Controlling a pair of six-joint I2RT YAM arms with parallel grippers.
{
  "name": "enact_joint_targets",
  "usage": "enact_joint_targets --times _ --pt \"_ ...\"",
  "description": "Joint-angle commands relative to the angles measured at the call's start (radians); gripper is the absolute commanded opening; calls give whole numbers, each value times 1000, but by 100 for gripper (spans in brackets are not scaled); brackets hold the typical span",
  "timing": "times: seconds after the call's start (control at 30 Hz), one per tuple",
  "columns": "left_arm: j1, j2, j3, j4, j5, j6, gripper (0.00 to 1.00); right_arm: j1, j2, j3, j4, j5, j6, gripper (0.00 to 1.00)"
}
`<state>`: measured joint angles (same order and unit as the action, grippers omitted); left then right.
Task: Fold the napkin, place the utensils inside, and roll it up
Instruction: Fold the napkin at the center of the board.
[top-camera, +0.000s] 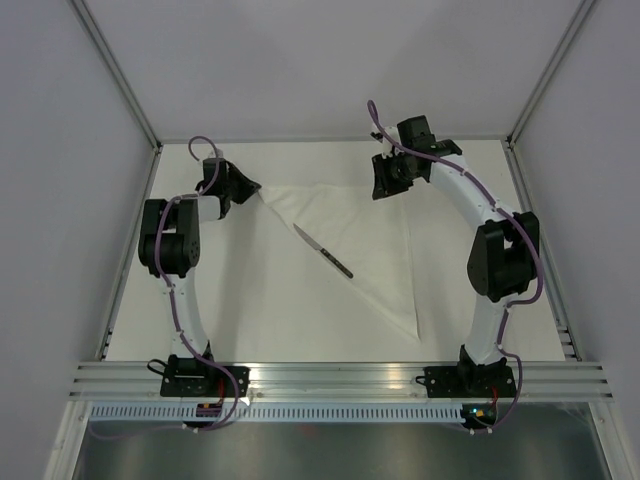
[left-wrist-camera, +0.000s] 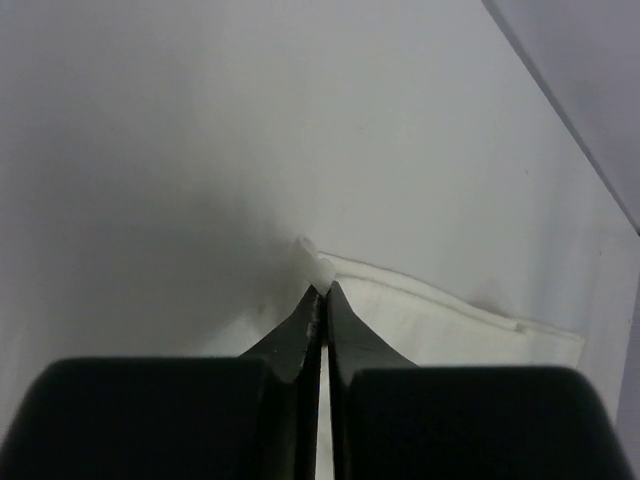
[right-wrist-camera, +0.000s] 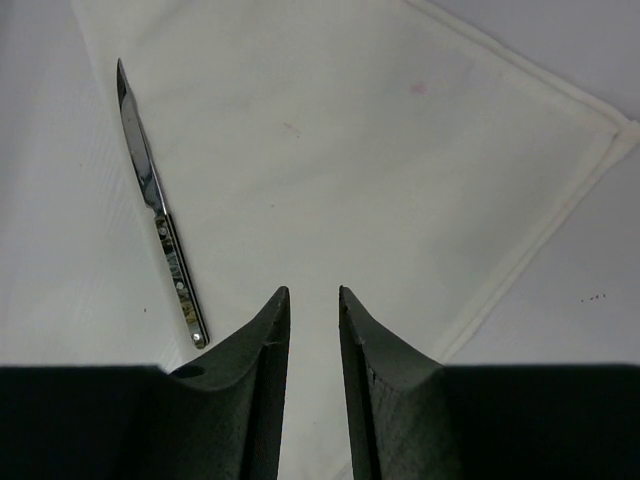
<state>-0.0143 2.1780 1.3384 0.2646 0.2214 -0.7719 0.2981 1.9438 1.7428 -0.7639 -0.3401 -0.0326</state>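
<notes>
1. Pinching the far-left corner of the napkin (top-camera: 370, 240), the left gripper (top-camera: 250, 188) has its fingers (left-wrist-camera: 300, 330) pressed together on a small tuft of white cloth, shown closest in the left wrist view.
2. The right gripper (top-camera: 388, 182) hangs above the napkin's far-right corner. Its jaws stand part open with a narrow gap between them, and they hold nothing.
3. The napkin lies flat as a triangle in the middle of the table (top-camera: 250, 320). Its long edge runs diagonally from the pinched corner down to a point at the near right.
4. A knife (top-camera: 322, 250), the only cutlery in view, lies along that long edge with its axis parallel to it. The blade tip points toward the left gripper and the handle toward the near right. Whether it rests wholly on the cloth cannot be told.
5. The knife sits between the two grippers, about equally near each: to the near right of the left one and the near left of the right one. Drawing the pinched corner across toward the right would probably carry the cloth over the knife along its length. With the left gripper occupied, the free right gripper looks better placed to shift the knife.
6. No brand, label or writing can be read in any view.
</notes>
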Motion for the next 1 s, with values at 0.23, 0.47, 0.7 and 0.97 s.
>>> enact_joint_targets --times 0.23,0.47,0.7,0.97 --pt "-116 -305 -223 360 248 198 2 -99 -49 34 14 -33 -15 32" --pt "-213 -448 -347 343 268 316 2 -120 -71 -5 17 -37 -23 32" --pt "-340 -511 -456 369 360 332 2 -139 -98 -51 28 -28 -29 32" --pt "-472 -535 -579 440 329 304 2 -154 -121 -100 34 -20 -33 32"
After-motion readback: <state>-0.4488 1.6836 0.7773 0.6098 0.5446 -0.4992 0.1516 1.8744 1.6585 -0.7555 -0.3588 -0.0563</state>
